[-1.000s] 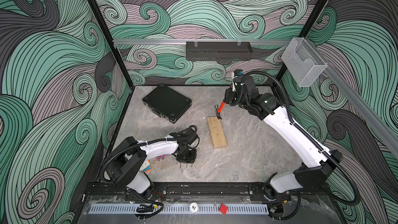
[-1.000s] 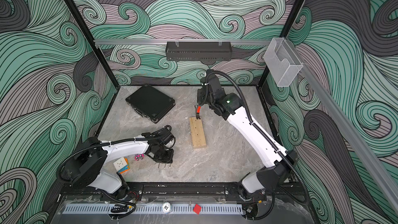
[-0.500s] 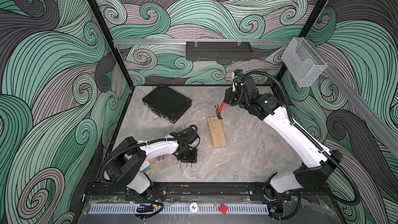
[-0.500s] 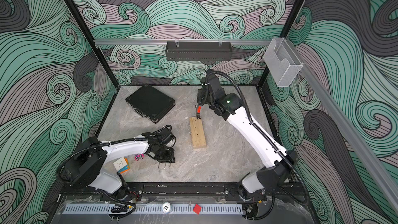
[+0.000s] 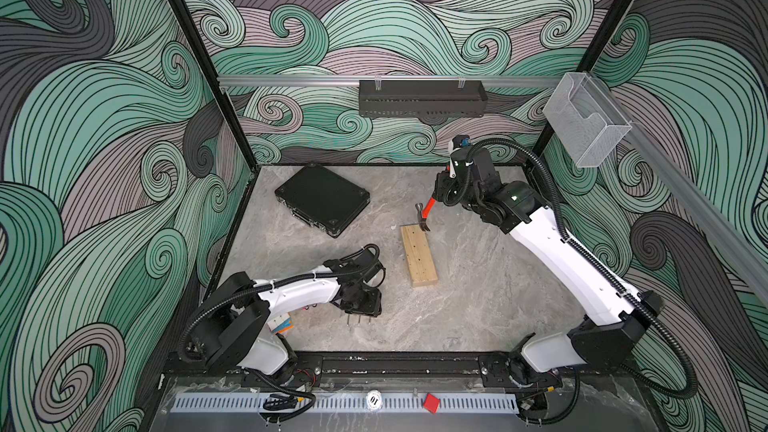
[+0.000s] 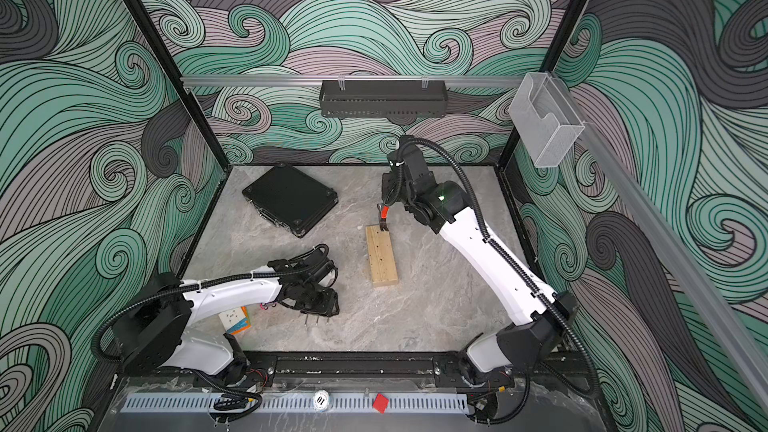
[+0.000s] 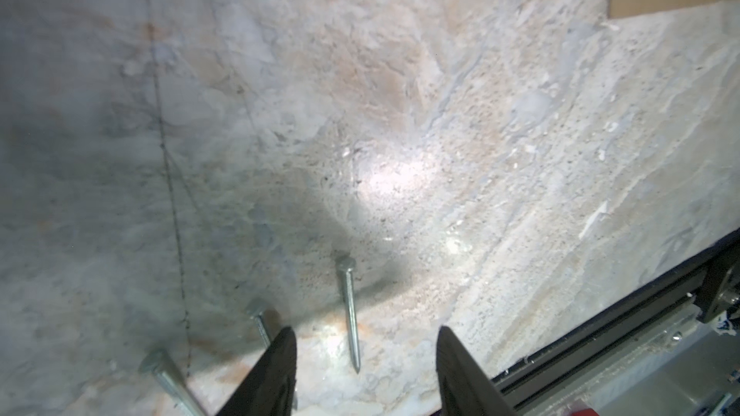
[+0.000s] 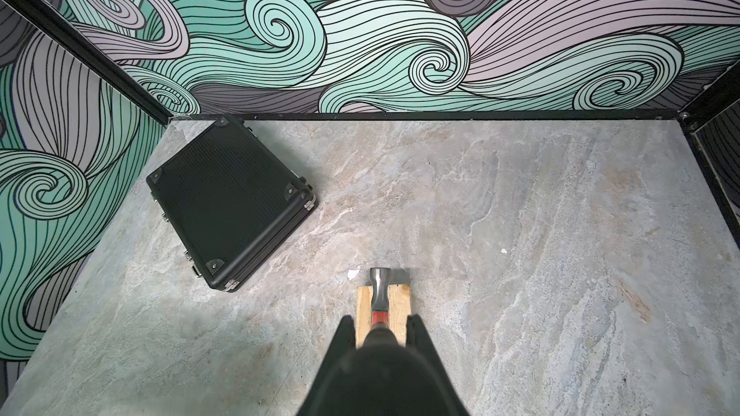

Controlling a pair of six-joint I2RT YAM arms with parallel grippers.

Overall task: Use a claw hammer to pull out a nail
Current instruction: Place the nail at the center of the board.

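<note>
We identify two arms of one build. The left arm (image 5: 299,293) and the right arm (image 5: 561,261) each have glossy white link shells between matte black joint housings, and small dark screw holes dot the white covers. We note a black corrugated conduit (image 5: 496,141) along each arm, secured with white cable ties (image 5: 272,283). A green indicator light (image 5: 514,197) glows on the right arm's black housing. The fingers (image 7: 272,374) are matte black, flat and tapered. Both bases sit on a black rail (image 5: 395,364) with visible screw heads.
</note>
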